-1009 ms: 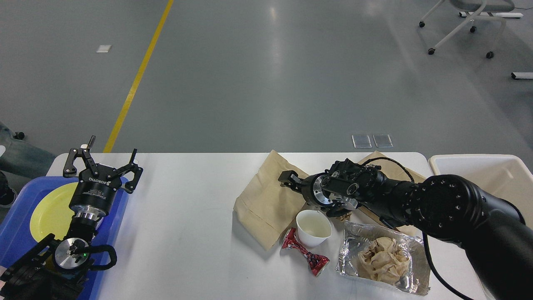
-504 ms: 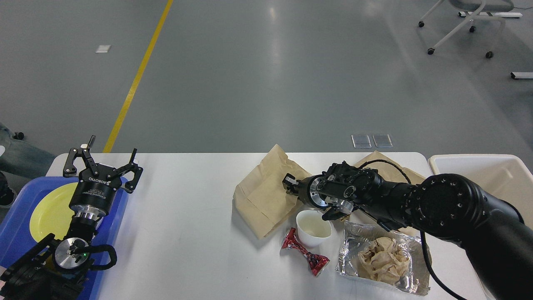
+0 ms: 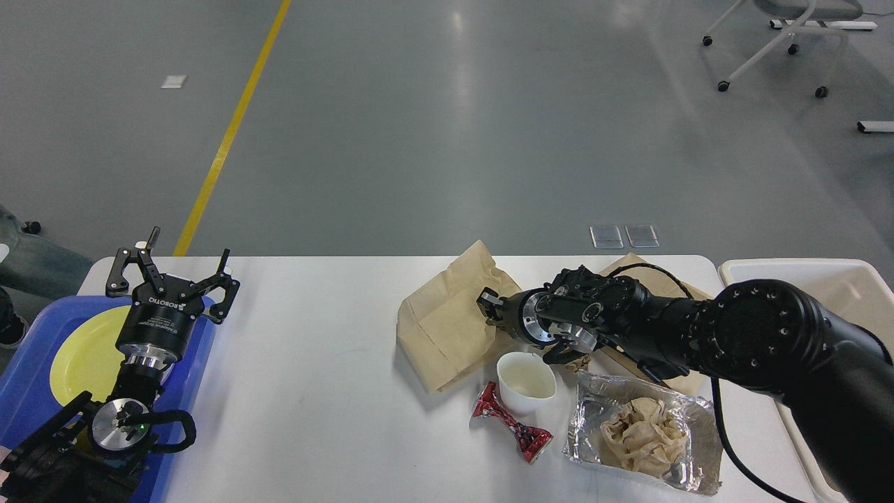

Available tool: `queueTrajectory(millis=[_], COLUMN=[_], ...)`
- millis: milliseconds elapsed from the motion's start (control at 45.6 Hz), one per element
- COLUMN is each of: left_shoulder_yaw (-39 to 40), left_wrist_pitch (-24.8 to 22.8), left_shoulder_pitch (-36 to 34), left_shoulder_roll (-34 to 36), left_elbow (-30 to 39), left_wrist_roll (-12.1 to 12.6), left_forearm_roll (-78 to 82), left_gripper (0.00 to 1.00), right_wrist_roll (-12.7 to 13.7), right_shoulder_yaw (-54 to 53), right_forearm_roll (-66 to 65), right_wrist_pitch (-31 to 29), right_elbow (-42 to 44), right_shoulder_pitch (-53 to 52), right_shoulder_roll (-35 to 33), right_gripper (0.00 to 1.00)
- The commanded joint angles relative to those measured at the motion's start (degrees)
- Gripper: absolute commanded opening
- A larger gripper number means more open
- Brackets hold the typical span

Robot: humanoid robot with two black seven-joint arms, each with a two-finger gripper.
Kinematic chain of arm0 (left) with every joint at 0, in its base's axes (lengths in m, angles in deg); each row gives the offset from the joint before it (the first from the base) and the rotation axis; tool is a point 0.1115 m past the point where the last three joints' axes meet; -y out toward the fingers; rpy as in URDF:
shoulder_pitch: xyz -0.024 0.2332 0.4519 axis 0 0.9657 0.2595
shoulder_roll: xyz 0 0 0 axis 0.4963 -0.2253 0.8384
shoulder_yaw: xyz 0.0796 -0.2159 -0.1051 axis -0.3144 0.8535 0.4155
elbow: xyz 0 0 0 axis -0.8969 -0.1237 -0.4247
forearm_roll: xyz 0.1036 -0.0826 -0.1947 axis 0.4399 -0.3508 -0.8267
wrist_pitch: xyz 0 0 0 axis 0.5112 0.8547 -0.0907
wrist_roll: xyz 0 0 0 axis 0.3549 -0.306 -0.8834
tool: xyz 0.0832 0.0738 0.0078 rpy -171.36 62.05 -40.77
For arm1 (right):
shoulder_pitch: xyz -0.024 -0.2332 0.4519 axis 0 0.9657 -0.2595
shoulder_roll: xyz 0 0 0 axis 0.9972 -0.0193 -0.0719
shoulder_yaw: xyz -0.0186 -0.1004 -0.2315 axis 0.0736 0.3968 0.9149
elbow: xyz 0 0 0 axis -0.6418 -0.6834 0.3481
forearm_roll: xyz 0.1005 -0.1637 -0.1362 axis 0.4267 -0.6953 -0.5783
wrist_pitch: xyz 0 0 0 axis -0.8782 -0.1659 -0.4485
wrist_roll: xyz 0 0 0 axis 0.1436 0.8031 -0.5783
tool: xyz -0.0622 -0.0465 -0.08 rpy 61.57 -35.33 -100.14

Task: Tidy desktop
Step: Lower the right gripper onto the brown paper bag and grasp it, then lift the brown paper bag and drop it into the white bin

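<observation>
Right now the white desktop [image 3: 314,363] fills the lower half of the head view, a wide surface with rounded far corners and grey floor beyond it. Left gripper [image 3: 171,269] points level, away from me, over the far-left corner, jaws spread wide, nothing between them. Below it a blue tray [image 3: 28,363] overhangs the left edge of the surface and carries a yellow plate [image 3: 84,356]. Right gripper [image 3: 489,304] reaches in from the right, pointing left, its tip against a brown paper bag [image 3: 443,328]; the bag's right edge looks lifted there. The tip is seen dark and end-on, but the jaws are closed on the bag. Just in front of the bag stands a white paper cup [image 3: 525,381], upright and open on top. A crumpled red wrapper [image 3: 513,426] lies touching the cup's left base and runs toward the near edge. Right of the cup sits a foil sheet [image 3: 594,436] holding a wad of crumpled brown paper [image 3: 642,433]. A second piece of brown paper [image 3: 628,269] shows behind the right arm. A cream bin [image 3: 803,279] sits beside the surface's right end.
</observation>
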Motion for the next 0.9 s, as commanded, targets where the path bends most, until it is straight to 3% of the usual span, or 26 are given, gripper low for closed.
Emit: queueTrajectory(millis=[0,154,439,746,877], left_shoulder_yaw=[0.00,0.00,0.00,0.00,0.00], left_wrist_pitch=[0.00,0.00,0.00,0.00,0.00], left_shoulder_pitch=[0.04,-0.05,0.04,0.04,0.04], left_shoulder_roll=[0.00,0.00,0.00,0.00,0.00], left_elbow=[0.02,-0.06,0.02,-0.06,-0.06], left_wrist_roll=[0.00,0.00,0.00,0.00,0.00], left_forearm_roll=[0.00,0.00,0.00,0.00,0.09], left_gripper=[0.96,0.96,0.96,0.96,0.96], right_wrist_roll=[0.06,0.06,-0.47,-0.56,-0.56], right_shoulder_yaw=[0.59,1.99,13.86,18.26,19.83], right_forearm_roll=[1.41,1.23,1.67,1.94,2.29], right_wrist_pitch=[-0.91,-3.71,-9.60,-32.79,-36.85], right_elbow=[-6.80,-14.63,-30.81,-34.50,-38.63], right_shoulder_pitch=[-4.98,-11.83,-30.90,-51.47,-59.99], right_shoulder_roll=[-2.73,-5.73,-8.72,-10.91,-13.20], right_gripper=[0.00,0.00,0.00,0.00,0.00])
